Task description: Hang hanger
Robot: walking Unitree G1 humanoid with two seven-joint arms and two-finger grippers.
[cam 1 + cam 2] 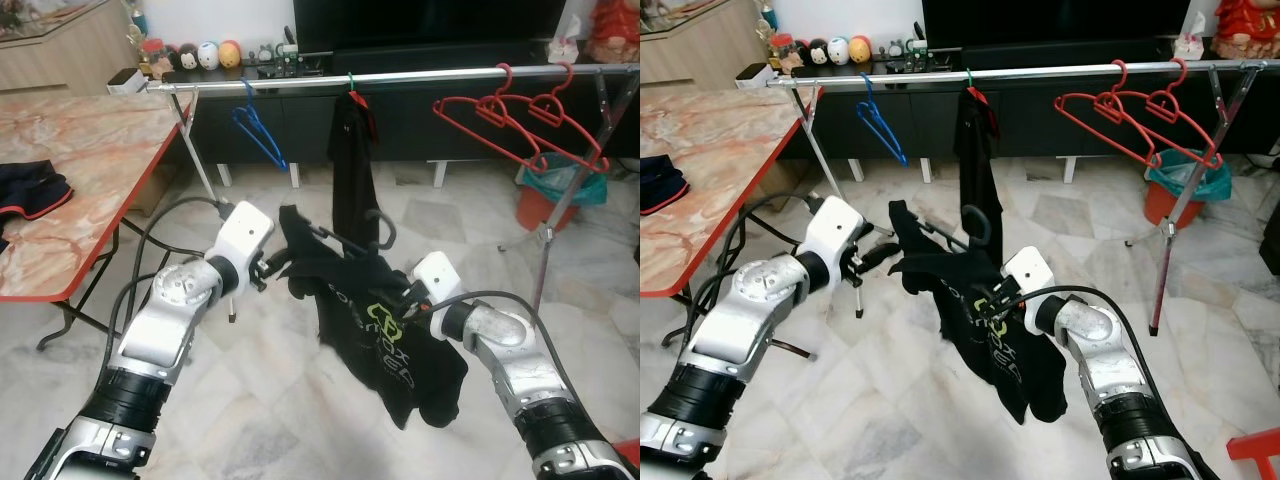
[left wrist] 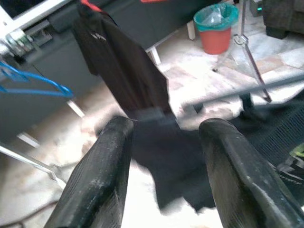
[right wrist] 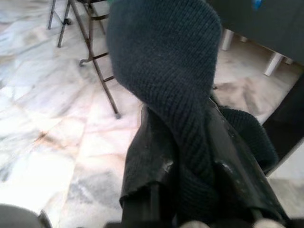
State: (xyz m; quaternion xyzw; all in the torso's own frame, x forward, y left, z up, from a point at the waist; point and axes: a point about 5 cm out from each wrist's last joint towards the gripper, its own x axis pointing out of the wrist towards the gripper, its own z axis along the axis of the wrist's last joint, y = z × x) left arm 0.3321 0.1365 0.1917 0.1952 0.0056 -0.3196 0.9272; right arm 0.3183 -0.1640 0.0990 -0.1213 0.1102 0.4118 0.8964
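Left eye view: a steel clothes rail (image 1: 420,76) is seen crossing the upper part of the frame, with a blue hanger (image 1: 258,135) at upper centre-left, a hung black garment (image 1: 352,165) at upper centre, and two red hangers (image 1: 520,125) at upper right. A marble-patterned table (image 1: 70,170) with a red edge occupies the left side.

At frame centre, below the rail, a black T-shirt (image 1: 385,350) on a dark hanger (image 1: 350,245) is held between both arms; its hook (image 1: 382,228) points upward, well short of the rail.

The left gripper (image 1: 275,268) is placed at the shirt's left shoulder; in the left wrist view its fingers (image 2: 102,175) are spread apart, and no firm contact can be confirmed. The right gripper (image 1: 408,295) is clamped on the fabric, as shown in the right wrist view, where dark knit cloth (image 3: 171,85) is pinched between the fingers.

Assessment: the load is judged light, the cloth soft and prone to slip or sag, the hanger frame stiff. A hold on the rigid hanger neck or shoulder bar is recommended rather than on cloth alone, so that the hook can be steered onto the rail.
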